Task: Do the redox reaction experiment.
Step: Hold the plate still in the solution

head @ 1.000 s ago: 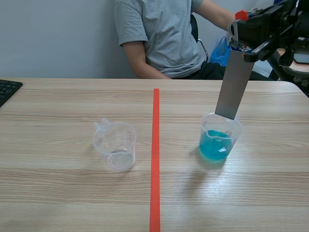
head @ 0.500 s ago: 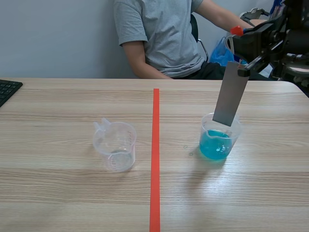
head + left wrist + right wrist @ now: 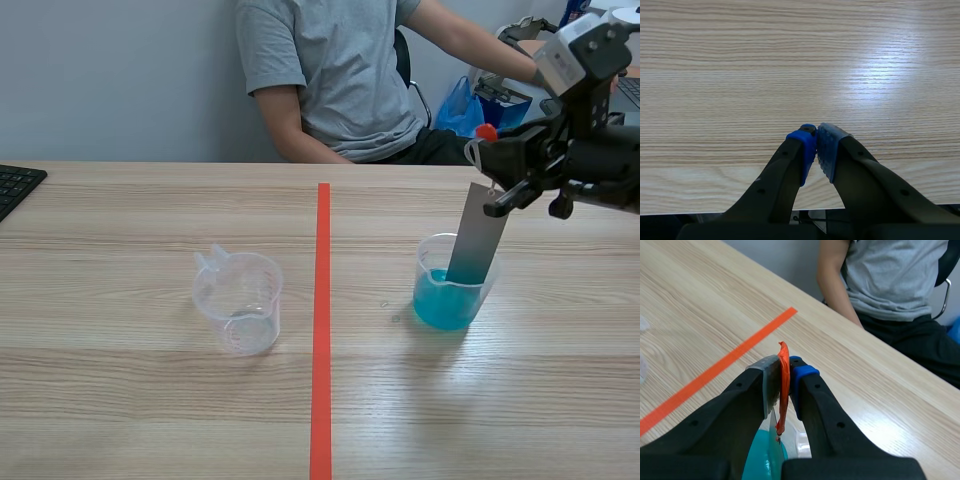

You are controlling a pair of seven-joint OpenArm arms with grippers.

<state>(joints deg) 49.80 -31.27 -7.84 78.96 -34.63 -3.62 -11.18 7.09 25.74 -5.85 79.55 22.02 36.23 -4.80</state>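
one grey metal strip (image 3: 478,245) hangs tilted directly below the right gripper (image 3: 784,365), its lower end inside the beaker of blue liquid (image 3: 447,303). the right gripper's fingers are clamped on an orange tab (image 3: 783,390) at the strip's top. an empty clear beaker (image 3: 238,300) stands well apart, across the orange tape line (image 3: 321,330). the left gripper (image 3: 816,145) has its pads pressed together on nothing, over the table (image 3: 790,60) near its edge.

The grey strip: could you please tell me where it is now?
Scene view: the grey strip hangs from the right claw, right of the red tape line, lower end inside the blue-liquid beaker.
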